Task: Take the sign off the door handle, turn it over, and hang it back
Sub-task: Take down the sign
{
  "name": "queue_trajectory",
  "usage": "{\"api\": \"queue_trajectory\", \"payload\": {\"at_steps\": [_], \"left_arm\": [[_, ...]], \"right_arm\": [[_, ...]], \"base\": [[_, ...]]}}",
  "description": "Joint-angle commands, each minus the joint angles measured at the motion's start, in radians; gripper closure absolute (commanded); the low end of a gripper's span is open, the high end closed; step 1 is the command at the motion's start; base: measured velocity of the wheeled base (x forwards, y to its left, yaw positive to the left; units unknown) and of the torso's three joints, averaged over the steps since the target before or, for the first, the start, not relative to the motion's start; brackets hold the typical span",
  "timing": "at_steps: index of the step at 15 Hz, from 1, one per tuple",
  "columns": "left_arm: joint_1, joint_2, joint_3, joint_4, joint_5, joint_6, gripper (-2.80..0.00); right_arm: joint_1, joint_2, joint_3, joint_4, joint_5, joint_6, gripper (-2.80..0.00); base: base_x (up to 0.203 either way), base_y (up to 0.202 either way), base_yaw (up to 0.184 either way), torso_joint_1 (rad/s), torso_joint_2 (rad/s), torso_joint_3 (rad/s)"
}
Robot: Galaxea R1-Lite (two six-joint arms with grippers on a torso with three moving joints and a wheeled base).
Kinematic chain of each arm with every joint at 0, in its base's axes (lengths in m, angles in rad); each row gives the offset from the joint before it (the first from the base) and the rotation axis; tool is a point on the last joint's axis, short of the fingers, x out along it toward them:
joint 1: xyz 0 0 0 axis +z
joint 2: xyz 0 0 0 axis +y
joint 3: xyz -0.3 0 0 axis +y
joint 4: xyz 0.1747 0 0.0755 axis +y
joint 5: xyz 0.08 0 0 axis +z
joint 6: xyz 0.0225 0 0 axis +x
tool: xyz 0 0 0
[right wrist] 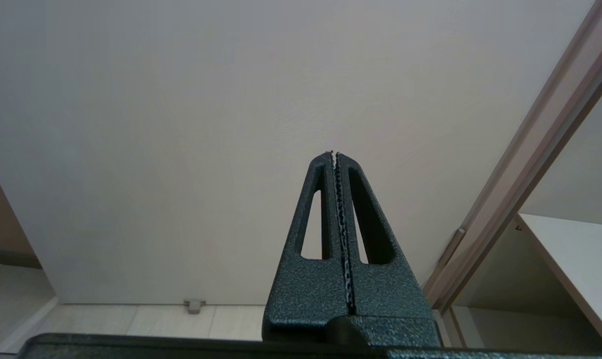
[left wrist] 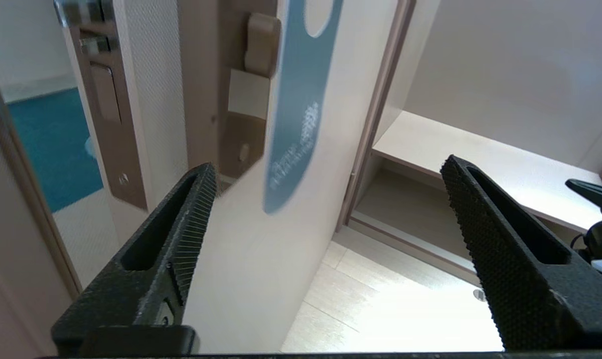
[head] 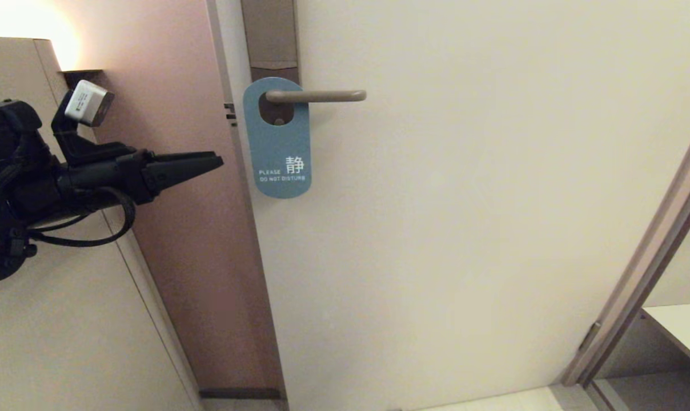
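Note:
The sign hangs on the door handle with its blue "DO NOT DISTURB" face outward. Its oval hole is around the lever near the brown backplate. My left gripper is a little to the left of the sign, level with its lower half, apart from it and holding nothing. In the left wrist view the sign appears edge-on against the door, beyond the left gripper, whose jaws stand wide open. My right gripper is shut and empty, pointing at the bare door, and is out of the head view.
The cream door fills the middle of the head view. A pinkish door jamb and a beige wall panel lie on the left. On the right are a door frame and a low white shelf.

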Motion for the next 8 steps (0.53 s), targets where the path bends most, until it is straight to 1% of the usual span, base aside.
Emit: {"api": "queue_trajectory", "payload": {"at_steps": [1,4,8], "left_arm": [[-0.009,0.048,-0.037,-0.007,-0.014,-0.004,-2.8],[-0.03,0.086,-0.083,-0.008,-0.039,-0.011,-2.8],[-0.058,0.102,-0.097,-0.008,-0.052,-0.019,-2.8]], "right_arm": [[0.0,0.001,0.0,0.0,0.001,-0.001,0.0],[0.0,0.001,0.0,0.0,0.001,-0.002,0.0],[0.0,0.001,0.0,0.0,0.001,0.0,0.0]], "base": [[0.0,0.0,0.0,0.0,0.0,0.0],[0.0,0.0,0.0,0.0,0.0,0.0],[0.0,0.0,0.0,0.0,0.0,0.0]]}}
